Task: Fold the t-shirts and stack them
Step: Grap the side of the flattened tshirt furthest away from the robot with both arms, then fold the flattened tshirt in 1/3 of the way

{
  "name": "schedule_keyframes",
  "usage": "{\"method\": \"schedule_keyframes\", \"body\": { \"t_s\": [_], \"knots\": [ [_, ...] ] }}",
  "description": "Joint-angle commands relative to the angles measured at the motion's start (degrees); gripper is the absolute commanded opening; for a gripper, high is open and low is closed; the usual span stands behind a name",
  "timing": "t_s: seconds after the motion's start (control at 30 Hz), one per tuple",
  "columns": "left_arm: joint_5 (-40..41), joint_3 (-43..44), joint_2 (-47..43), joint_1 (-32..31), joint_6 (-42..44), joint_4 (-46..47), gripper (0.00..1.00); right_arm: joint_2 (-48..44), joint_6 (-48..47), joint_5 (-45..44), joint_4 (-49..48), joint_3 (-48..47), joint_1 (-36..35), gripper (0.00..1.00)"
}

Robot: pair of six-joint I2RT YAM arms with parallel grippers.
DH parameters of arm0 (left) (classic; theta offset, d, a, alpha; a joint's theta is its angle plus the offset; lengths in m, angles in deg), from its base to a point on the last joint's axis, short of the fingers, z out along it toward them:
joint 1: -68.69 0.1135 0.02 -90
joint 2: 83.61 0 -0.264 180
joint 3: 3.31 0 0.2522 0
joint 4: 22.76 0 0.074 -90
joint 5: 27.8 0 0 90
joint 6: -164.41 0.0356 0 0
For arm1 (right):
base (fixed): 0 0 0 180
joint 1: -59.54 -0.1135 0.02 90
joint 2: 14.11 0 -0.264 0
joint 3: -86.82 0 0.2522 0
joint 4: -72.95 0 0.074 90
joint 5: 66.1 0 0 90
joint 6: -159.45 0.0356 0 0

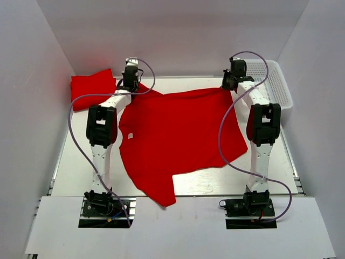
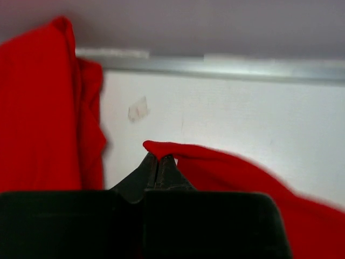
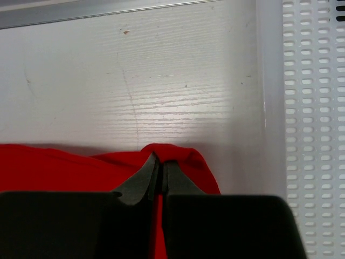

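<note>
A large red t-shirt (image 1: pixel 180 137) lies spread on the white table, one sleeve hanging past the near edge. My left gripper (image 1: pixel 131 82) is shut on its far left edge (image 2: pixel 215 162); the fingertips (image 2: pixel 152 164) pinch a fold of the cloth. My right gripper (image 1: pixel 230 82) is shut on its far right corner (image 3: pixel 197 162), the cloth bunched over the fingertips (image 3: pixel 151 167). A second red t-shirt (image 1: pixel 92 89), folded, lies at the far left corner and shows at the left of the left wrist view (image 2: pixel 43 108).
A white plastic mesh basket (image 1: pixel 274 83) stands at the far right, its wall close beside my right gripper (image 3: pixel 312 124). A metal rail (image 2: pixel 215 65) runs along the table's far edge. Grey walls enclose the table on three sides.
</note>
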Motion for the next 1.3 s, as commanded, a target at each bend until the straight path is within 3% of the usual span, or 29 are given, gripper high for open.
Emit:
{"method": "schedule_keyframes", "body": {
  "t_s": [0.0, 0.43, 0.77, 0.97, 1.27],
  "knots": [
    [-2.25, -5.75, -10.22, 0.08, -1.89, -3.91, 0.0, -1.88, -0.95, -0.05, -1.18, -2.32, 0.33, 0.0],
    [-15.96, -26.74, -31.14, -1.24, -17.36, -18.76, 0.0, -7.6, -3.41, -1.37, 1.54, 3.84, 0.42, 0.0],
    [-26.07, -39.77, -45.19, -1.77, -22.9, -27.29, 0.0, -10.94, -4.29, -1.46, 2.96, 7.79, 0.59, 0.0],
    [-28.89, -41.97, -50.57, -1.77, -25.19, -33.44, 0.0, -12.53, -4.81, -1.55, 3.74, 9.11, 1.03, 0.0],
    [-32.15, -38.72, -53.91, -1.77, -25.28, -43.37, 0.0, -16.48, -5.52, -1.02, 4.8, 12.45, 1.38, 0.0]
  ]
}}
